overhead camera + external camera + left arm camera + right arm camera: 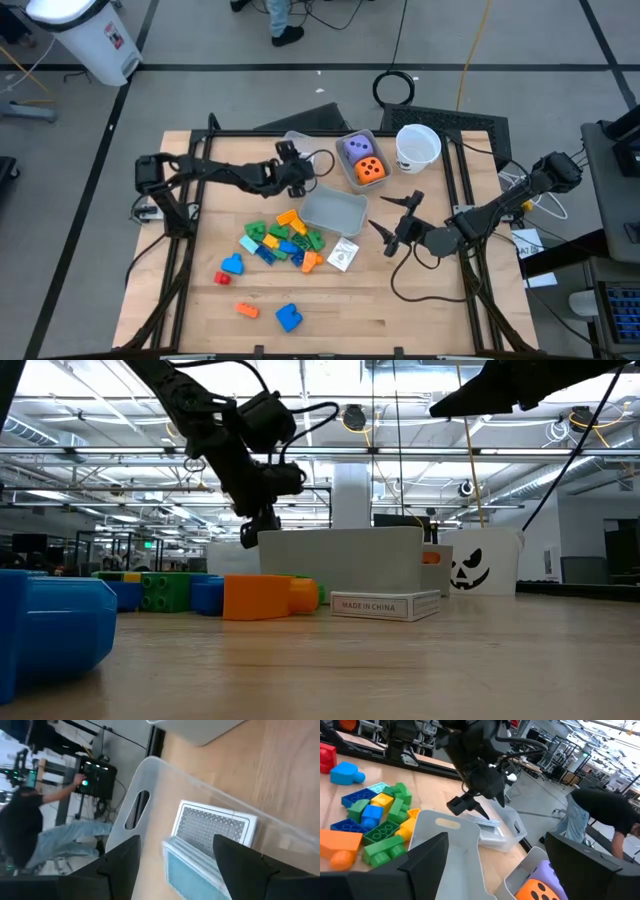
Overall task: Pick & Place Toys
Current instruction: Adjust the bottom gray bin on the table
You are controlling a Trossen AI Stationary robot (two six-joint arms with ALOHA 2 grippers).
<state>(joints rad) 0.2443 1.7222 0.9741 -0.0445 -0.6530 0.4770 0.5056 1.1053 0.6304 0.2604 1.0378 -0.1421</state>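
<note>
My left gripper stands open just above a clear bin at the far middle of the table. One white patterned card box lies flat on that bin's floor and a blue-faced one is tilted above it, below and between the fingers, and nothing touches them. My right gripper hovers open above the table at the right. A pile of green, blue, yellow and orange blocks rests on the wood near the middle. A card box lies beside the pile. A purple die and an orange die sit in another clear bin.
An empty-looking clear bin stands between the pile and my right gripper. A white cup stands at the far right. Loose blue, red, orange and blue blocks lie toward the near edge. A person bends over beyond the table.
</note>
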